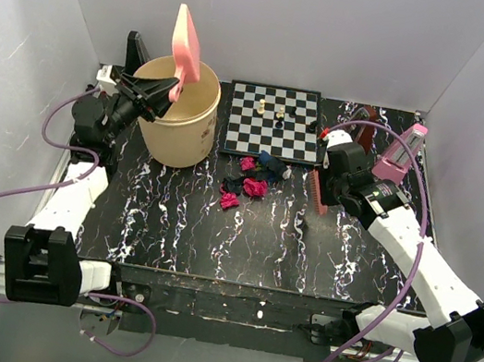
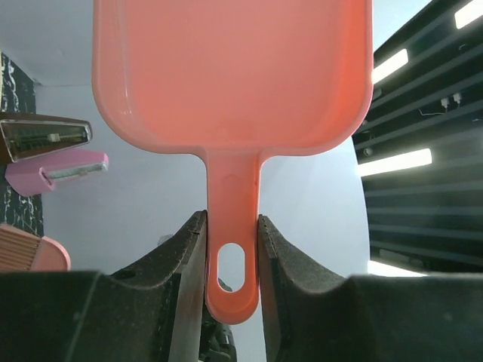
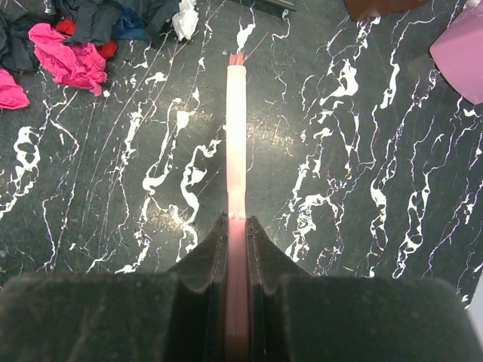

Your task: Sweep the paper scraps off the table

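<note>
Left gripper [image 2: 232, 226] is clamping the slotted handle of a salmon-pink plastic dustpan [image 2: 230, 83], its dark fingers pressing the handle from both sides and standing only narrowly apart. It is holding the pan upright, blade uppermost, above a round cream plastic bucket [image 1: 181, 128] that is sitting just left of the black-and-white checkered chessboard [image 1: 273, 123]. The right gripper [image 3: 236, 226] is squeezing a thin salmon-pink plastic brush [image 3: 236, 136] seen edge-on in the wrist view, the jaws nearly together on it. The brush is reaching out low over the black white-veined table [image 1: 179, 217], off the chessboard's near right corner; whether its far end is touching the surface I cannot tell. The crumpled paper scraps [image 1: 248, 182], magenta, red, dark blue, black and white, are lying bunched in one loose heap on the table just in front of the chessboard's near edge, to the left of the brush and apart from it. A few small chess pieces [image 1: 273, 110] are standing on the chessboard. A pink tapered box [image 1: 396, 157] is standing to the chessboard's right, behind the right gripper.
</note>
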`<state>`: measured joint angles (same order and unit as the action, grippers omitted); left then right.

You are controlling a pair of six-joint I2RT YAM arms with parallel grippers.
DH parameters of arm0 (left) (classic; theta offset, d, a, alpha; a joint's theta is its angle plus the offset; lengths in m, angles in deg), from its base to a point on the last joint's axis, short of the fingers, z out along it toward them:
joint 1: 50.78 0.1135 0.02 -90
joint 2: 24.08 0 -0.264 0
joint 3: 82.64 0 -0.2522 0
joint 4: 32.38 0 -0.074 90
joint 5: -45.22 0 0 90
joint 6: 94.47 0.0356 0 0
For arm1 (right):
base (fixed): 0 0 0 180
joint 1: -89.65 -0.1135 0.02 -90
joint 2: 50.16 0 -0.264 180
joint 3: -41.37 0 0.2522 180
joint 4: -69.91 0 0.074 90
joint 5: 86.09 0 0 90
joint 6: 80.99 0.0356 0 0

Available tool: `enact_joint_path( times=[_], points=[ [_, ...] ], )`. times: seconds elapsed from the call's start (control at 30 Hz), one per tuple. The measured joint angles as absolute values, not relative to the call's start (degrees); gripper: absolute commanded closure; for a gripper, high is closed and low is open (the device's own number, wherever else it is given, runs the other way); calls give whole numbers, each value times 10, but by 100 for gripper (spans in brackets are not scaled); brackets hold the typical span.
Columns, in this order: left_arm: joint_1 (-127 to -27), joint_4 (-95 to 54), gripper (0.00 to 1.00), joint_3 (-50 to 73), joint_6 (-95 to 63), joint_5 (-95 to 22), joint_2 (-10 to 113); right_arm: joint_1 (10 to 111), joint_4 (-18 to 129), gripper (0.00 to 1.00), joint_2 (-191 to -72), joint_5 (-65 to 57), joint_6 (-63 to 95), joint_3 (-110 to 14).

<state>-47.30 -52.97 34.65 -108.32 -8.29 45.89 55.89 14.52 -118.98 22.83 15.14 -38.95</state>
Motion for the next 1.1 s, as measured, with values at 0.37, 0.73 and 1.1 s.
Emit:
enact_joint_path(
  times=[0.37, 0.73, 1.1],
  points=[
    [-471, -577, 100, 478, -1115, -83, 466, 559, 139, 99, -1190, 220, 162, -381],
    [-473, -381, 100, 243, -885, -44, 467, 559, 126, 99, -1218, 102, 204, -402],
    [-511, -48, 100, 117, -504, -136, 315, 490, 157, 99, -1338, -118, 301, -478]
  ],
)
